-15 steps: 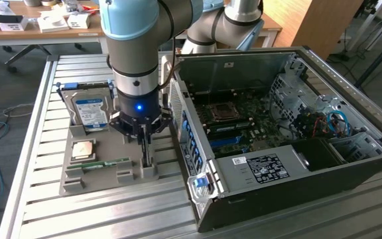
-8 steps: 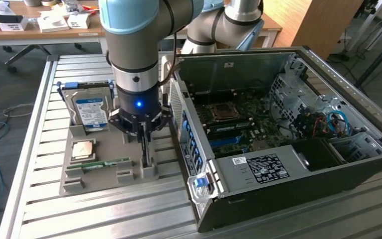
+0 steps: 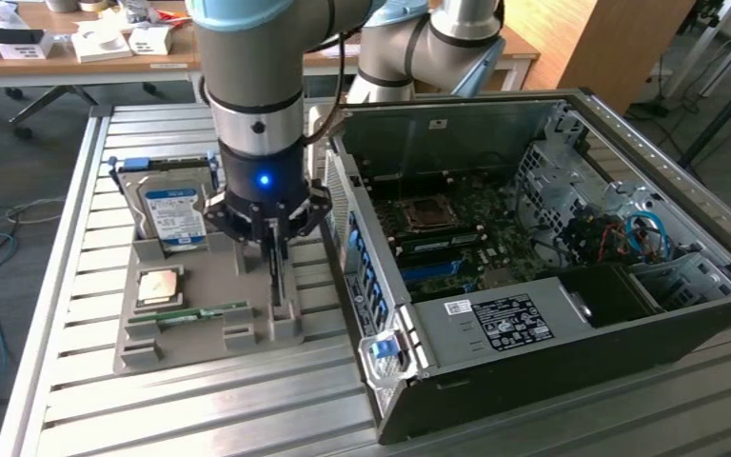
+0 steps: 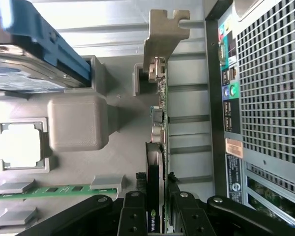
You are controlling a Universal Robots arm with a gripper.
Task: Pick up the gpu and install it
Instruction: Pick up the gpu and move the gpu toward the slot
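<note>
Above the edge of the gray tray (image 3: 137,354) nearest the PC case (image 3: 556,105), the gpu (image 4: 157,118) is held on edge (silver bracket (image 4: 165,34) at its far end), claw (image 4: 155,178) straight above, clamped on both its faces

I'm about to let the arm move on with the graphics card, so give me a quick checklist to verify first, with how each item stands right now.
1. Gripper straddles the gpu: ok, one finger on each side.
2. Fingers closed against the card: ok, they appear to touch both faces.
3. The gpu seated in the grey holder tray: no, already being lifted out of its slot.
4. Computer case open: ok, motherboard exposed.
5. Expansion slot free: cannot tell.
6. Hard drive and memory stick apart from the gripper: ok.
</note>
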